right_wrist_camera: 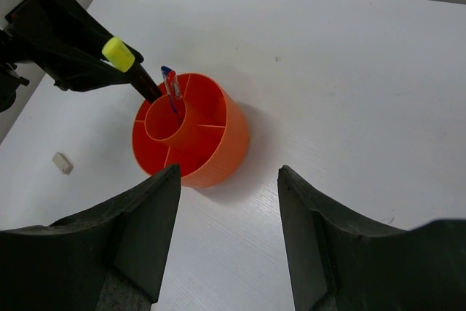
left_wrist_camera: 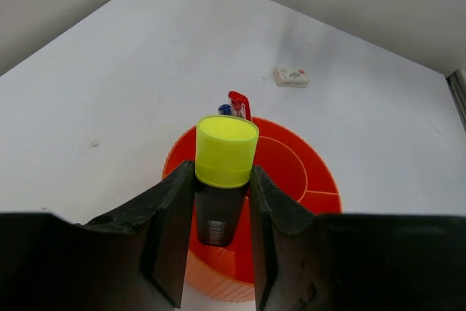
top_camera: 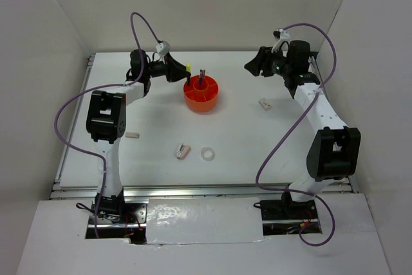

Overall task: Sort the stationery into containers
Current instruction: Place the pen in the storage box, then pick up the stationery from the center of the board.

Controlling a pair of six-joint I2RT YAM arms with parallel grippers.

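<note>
Stationery in hand is a highlighter (left_wrist_camera: 226, 169) with a yellow cap and a dark barrel. Your left claw (left_wrist_camera: 220, 194) pinches it by the barrel just under the cap, both fingers pressed to its sides. It hangs tilted, cap uppermost, over the rim of the orange organizer (right_wrist_camera: 218, 151) on the side facing the left arm. Its lower end is at or just inside that rim; you cannot tell which from these views.

The red pen (left_wrist_camera: 239, 103) and blue pen (left_wrist_camera: 224, 109) stand in the organizer's central cup (right_wrist_camera: 164, 121), so the step is most likely to stand the highlighter there too. To do it well, bring the barrel nearer upright and centre its lower end over that compartment, not over a divider. Come in on the side of the cup away from the pens so you do not knock them. Lower until the tip is well inside the outer wall, and only then part the fingers. If you let go while it is tilted, it may tip out over the low wall.

Your right claw (right_wrist_camera: 227, 176) hovers well to the right of the organizer, spread wide and holding nothing; leave it apart. On the worktop (top_camera: 244, 133), two erasers (top_camera: 264, 104) (top_camera: 132, 135), a tape ring (top_camera: 207, 153) and a pink-white piece (top_camera: 183, 151) lie outside the organizer.
</note>
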